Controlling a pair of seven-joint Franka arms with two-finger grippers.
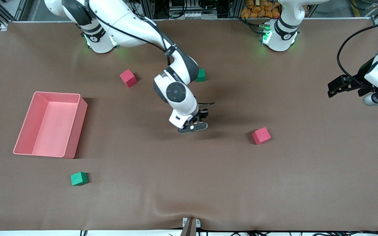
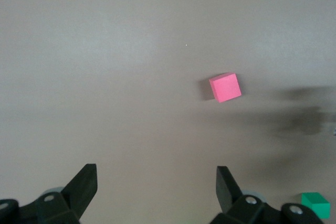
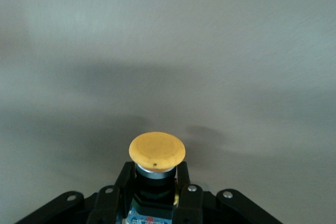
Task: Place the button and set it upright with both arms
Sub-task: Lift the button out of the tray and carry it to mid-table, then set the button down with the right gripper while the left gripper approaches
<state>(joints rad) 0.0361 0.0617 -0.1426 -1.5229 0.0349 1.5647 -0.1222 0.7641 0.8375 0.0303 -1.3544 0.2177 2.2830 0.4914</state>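
The button (image 3: pixel 157 150) shows in the right wrist view, a round orange cap on a black body. My right gripper (image 3: pixel 156 174) is shut on that body, and the cap sticks out past the fingertips. In the front view the right gripper (image 1: pixel 195 126) hangs low over the middle of the brown table, and the hand hides most of the button. My left gripper (image 1: pixel 334 89) waits above the left arm's end of the table. In the left wrist view the left gripper (image 2: pixel 156 182) is open with only bare table between its fingers.
A pink bin (image 1: pixel 74 137) stands toward the right arm's end. One red cube (image 1: pixel 261 135) lies beside the right gripper, and another red cube (image 1: pixel 128 78) nearer the right arm's base. A green cube (image 1: pixel 201 75) sits by the right forearm, and another green cube (image 1: pixel 78 178) nearer the camera.
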